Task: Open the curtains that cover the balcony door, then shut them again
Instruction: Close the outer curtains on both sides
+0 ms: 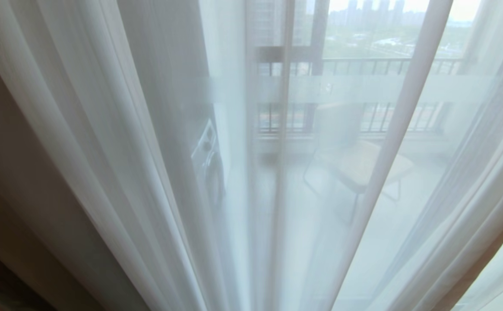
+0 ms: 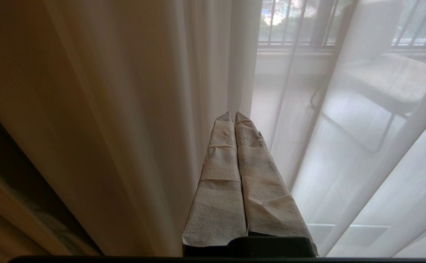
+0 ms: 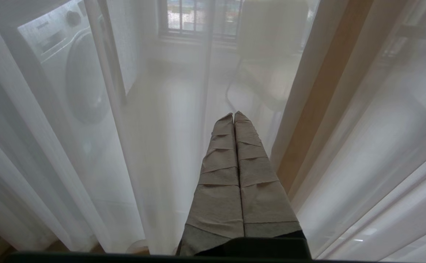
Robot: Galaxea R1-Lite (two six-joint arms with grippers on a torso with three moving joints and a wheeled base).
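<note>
- Sheer white curtains point(image 1: 104, 129) fill the head view; no arms show there.
- Left gripper point(image 2: 233, 116), cloth-wrapped fingers pressed together, faces the folds.
- Right gripper point(image 3: 233, 116), likewise together; white washing machine point(image 3: 74, 69) shows beyond.

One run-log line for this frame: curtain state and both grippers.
sheer curtain: drawn across balcony door | left gripper: shut, empty, facing curtain | right gripper: shut, empty, facing curtain | opening: not started

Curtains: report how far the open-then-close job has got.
Done: nothing visible, or both steps; one moment cannot tell. The sheer curtains hang across the balcony door, chair showing through. In hand: nothing; left gripper and right gripper are shut, holding no cloth. Left: possibly opening and closing.
</note>
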